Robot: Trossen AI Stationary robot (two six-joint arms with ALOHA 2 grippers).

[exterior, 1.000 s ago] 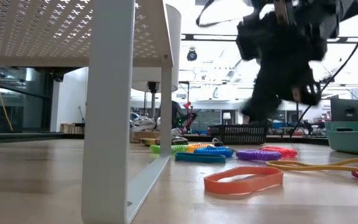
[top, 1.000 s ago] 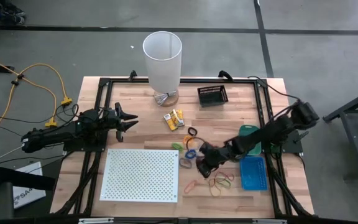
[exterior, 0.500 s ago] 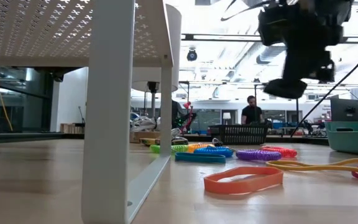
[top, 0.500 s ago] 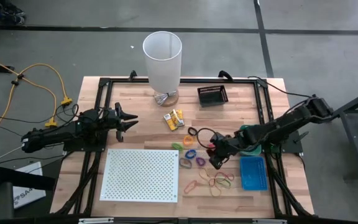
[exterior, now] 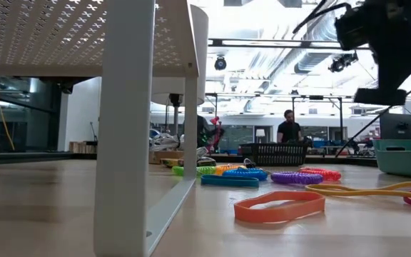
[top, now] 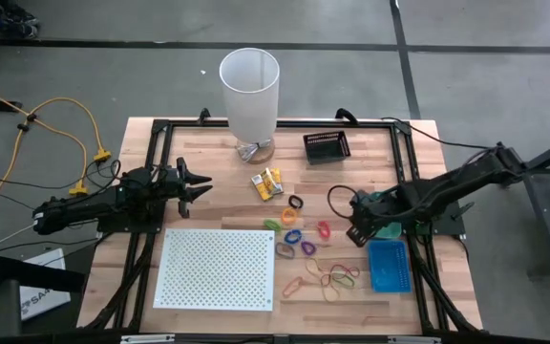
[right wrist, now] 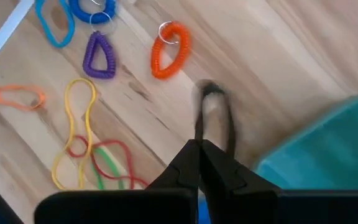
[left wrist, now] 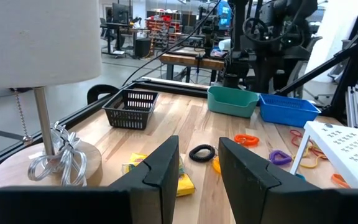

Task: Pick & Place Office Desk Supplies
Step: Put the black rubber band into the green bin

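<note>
My right gripper (top: 352,224) hangs above the wood table beside the teal bin (top: 386,204), shut on a thin black loop (right wrist: 215,115). On the table lie an orange ring (right wrist: 168,50), a purple ring (right wrist: 100,56), a blue ring (top: 292,236), a green ring (top: 273,224), a black ring (top: 295,203), yellow-orange packets (top: 267,182) and thin rubber bands (top: 334,279). My left gripper (left wrist: 197,167) waits open and level at the table's left side (top: 202,183). My right gripper pinches one side of the black loop (right wrist: 199,134) between its two shut fingertips. It comes from above, pointing steeply down. The loop is lifted clear of the table and sticks out past the fingertips (top: 336,199), blurred in the wrist view.
A blue bin (top: 388,265) sits near the teal one on the right. A black mesh basket (top: 327,145) and a tall white cylinder (top: 249,88) stand at the far edge. A white perforated board (top: 218,268) covers the near left.
My right gripper has risen from over the cluster of rings and gone toward the table's right edge, up to the teal bin, tipping to point more steeply down. It stays shut, and the black loop has come along, clear of the table.
</note>
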